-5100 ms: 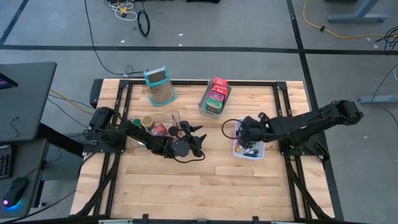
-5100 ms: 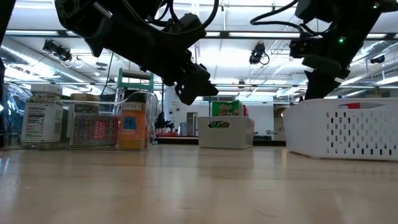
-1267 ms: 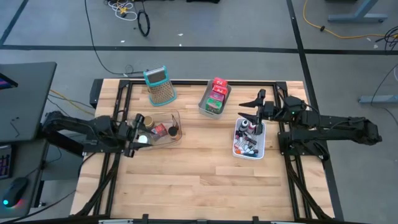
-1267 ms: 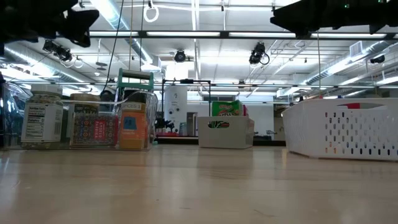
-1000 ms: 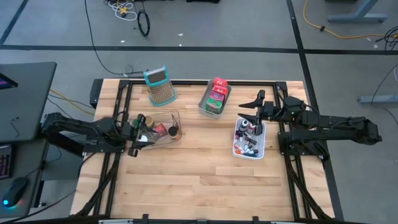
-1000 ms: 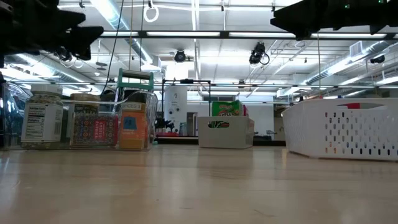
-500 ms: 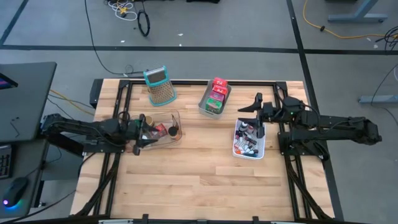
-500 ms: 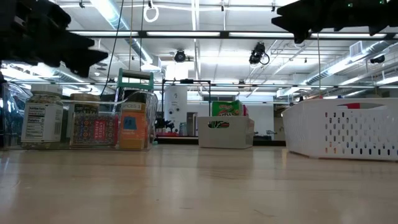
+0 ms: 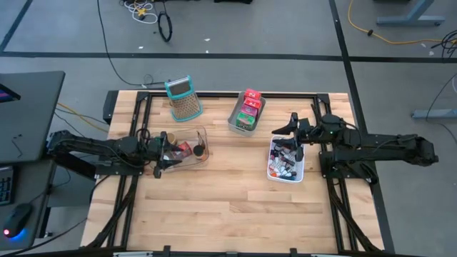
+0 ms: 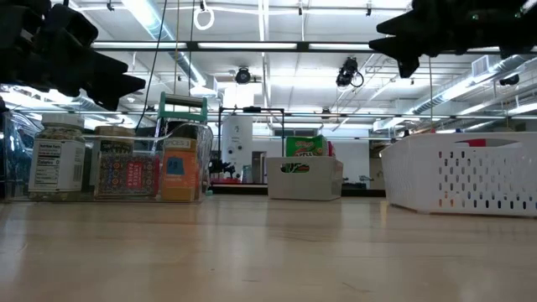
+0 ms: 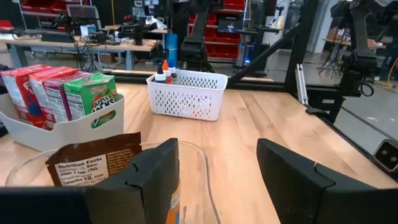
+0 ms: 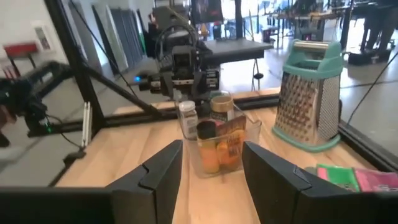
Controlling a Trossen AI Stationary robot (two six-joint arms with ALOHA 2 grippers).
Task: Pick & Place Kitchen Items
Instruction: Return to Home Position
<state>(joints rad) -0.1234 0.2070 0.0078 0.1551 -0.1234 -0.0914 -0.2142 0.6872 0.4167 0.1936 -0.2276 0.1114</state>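
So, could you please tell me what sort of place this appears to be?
Most likely a robotics lab or workshop: the left arm and right arm flank a framed wooden table, loose cables trail over the taped grey floor, and workbenches with equipment fill the room behind.

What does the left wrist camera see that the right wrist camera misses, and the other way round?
Only the left wrist view shows the white bin holding small bottles. Only the right wrist view shows the teal-handled grater. Both show the clear container of jars and the coloured packets.
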